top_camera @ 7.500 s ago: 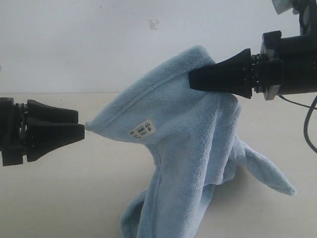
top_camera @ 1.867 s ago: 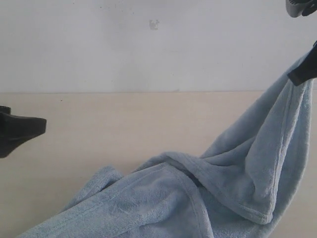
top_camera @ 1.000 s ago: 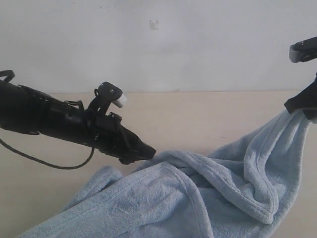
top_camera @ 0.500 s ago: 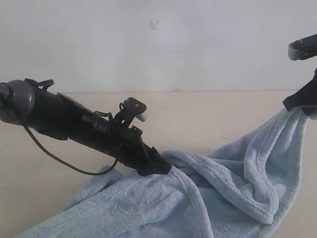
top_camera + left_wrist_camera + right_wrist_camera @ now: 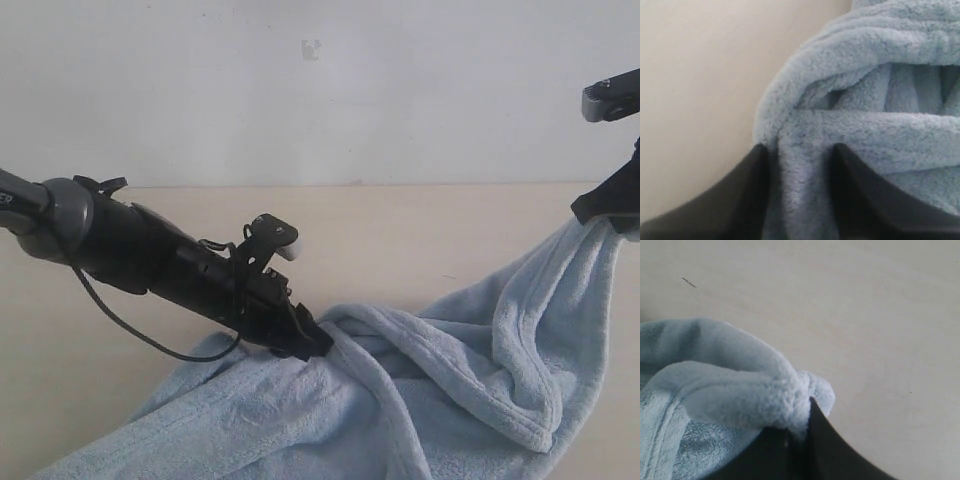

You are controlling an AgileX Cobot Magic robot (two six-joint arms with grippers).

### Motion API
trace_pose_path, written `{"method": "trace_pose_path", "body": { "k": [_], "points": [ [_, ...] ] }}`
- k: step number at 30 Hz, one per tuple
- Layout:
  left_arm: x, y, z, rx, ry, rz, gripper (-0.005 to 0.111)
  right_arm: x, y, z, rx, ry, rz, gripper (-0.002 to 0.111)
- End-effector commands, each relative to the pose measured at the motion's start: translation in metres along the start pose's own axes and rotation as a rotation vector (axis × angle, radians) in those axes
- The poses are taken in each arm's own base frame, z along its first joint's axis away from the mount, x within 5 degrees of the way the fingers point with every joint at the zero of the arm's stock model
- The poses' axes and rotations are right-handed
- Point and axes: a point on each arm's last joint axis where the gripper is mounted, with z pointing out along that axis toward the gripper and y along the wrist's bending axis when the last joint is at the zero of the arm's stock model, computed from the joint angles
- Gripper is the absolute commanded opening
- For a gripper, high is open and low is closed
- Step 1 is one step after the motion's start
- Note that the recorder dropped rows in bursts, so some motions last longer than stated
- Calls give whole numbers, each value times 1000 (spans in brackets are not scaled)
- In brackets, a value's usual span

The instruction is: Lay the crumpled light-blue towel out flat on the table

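Newly closed, left gripper pinches a fluffy towel fold; right gripper clamps its corner.

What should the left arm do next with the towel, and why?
Probably pull the left end effector back toward its own side, away from the right end effector: it pinches a fold of the towel, the right one holds a corner up, and cloth lies bunched between them.

Bare table is showing between the wall and the towel, giving open passage across the middle. The left arm and its drooping cable are slanting across the left side, while raised towel folds hanging from the right gripper are walling off the right edge.
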Motion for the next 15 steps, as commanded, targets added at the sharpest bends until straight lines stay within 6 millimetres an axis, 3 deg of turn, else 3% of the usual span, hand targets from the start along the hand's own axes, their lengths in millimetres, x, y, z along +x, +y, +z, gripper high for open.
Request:
{"method": "trace_pose_path", "body": {
  "k": [1, 6, 10, 15],
  "points": [
    [5, -4, 5, 41, 21, 6, 4, -1, -3, 0, 4, -7, 4, 1],
    [-12, -12, -13, 48, -28, 51, 4, -1, -2, 0, -1, -6, 10, 1],
    [-40, -24, -49, 19, -122, 133, 4, 1, -2, 0, -6, 8, 10, 1],
    [-60, -49, -86, 82, -197, 203, 4, 1, -2, 0, -8, 17, 10, 1]
  ]
}}
